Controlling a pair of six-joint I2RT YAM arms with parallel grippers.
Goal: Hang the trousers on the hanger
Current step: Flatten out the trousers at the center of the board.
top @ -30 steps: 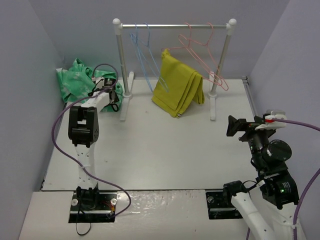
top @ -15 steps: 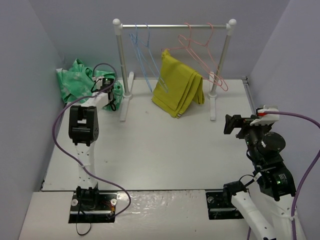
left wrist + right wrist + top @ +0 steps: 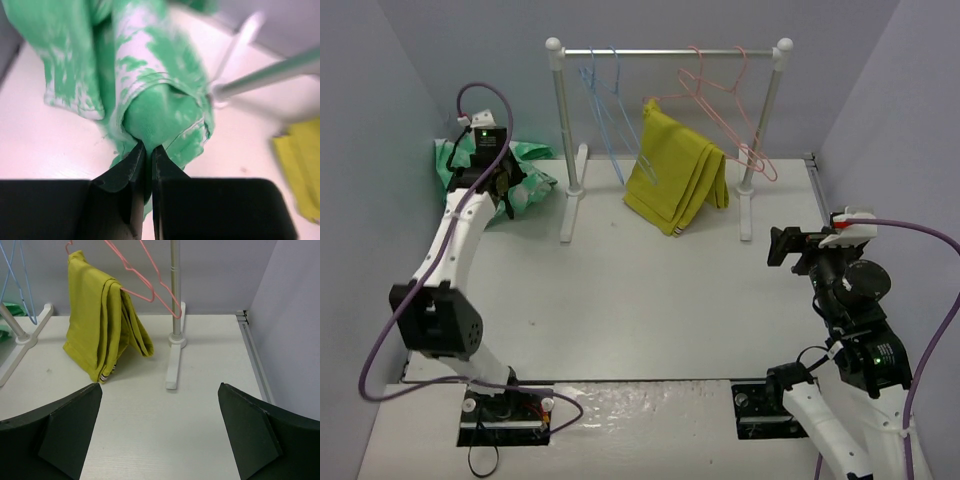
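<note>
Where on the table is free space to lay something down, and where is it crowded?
Free: the middle of the table, between the rack and the near edge. Crowded: the far-left corner, where the left gripper is shut on the trousers, and under the rack's rail, where the yellow garment hangs.

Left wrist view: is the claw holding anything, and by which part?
The left claw is shut on the trousers, pinching a bunched fold of cloth; which part of the garment cannot be told. The right claw is open, empty.
</note>
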